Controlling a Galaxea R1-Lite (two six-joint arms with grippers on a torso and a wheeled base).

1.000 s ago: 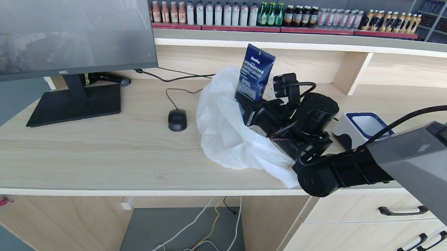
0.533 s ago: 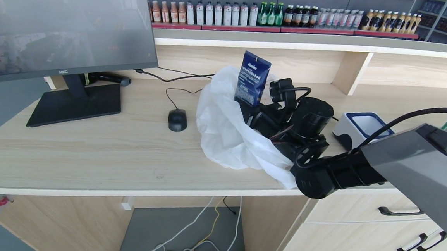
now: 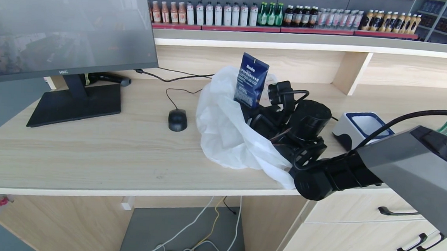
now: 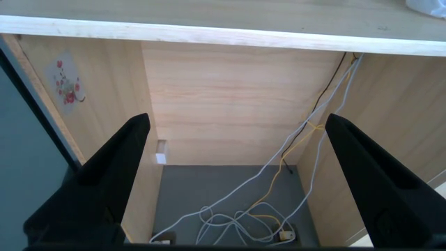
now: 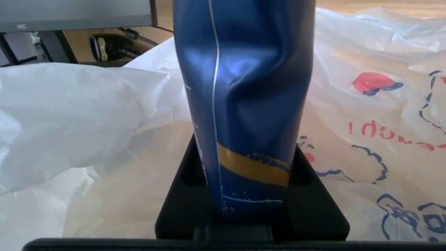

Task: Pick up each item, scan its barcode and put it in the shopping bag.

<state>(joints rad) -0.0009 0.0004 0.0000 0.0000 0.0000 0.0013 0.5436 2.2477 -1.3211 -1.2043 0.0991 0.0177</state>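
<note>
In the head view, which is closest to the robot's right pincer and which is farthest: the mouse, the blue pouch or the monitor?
1. Blue pouch: held in the right pincer, over the shopping bag.
2. Mouse: on the counter, left of the bag.
3. Monitor: farthest, at the left end.

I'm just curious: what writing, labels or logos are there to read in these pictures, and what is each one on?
Dark blue foil pouch, held in the right gripper: white print, too small to read.
White plastic shopping bag: red letters, creased and cut off, not readable.
Black monitor, lower bezel: a small light logo, a brand mark, not quoted.
Row of shelf bottles: labels too small to read.
</note>
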